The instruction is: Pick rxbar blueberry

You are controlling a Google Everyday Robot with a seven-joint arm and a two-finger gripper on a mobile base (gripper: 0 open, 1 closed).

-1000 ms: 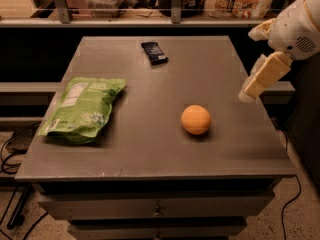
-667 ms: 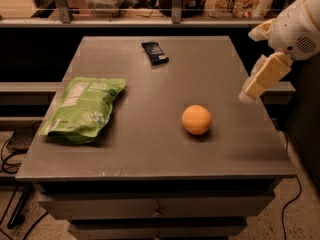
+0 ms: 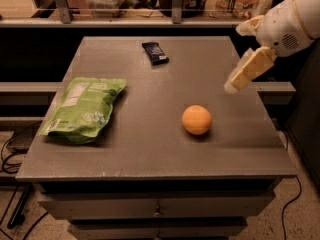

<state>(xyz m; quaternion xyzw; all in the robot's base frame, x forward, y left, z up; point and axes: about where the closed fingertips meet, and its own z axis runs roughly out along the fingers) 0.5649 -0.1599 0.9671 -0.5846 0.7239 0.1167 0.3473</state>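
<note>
The rxbar blueberry is a small dark navy bar lying flat near the far edge of the grey table, a little left of its middle. My gripper hangs in the air over the table's right edge, pointing down and to the left. It is well to the right of the bar and nearer to me, and it holds nothing. The white arm reaches in from the upper right.
An orange ball sits right of the table's middle, below and left of the gripper. A large light-green pouch lies on the left side. A shelf with a rail and packaged goods runs behind the table. Cables lie on the floor.
My gripper has moved a little to the left, further over the table. The bar, ball and pouch have not moved.
</note>
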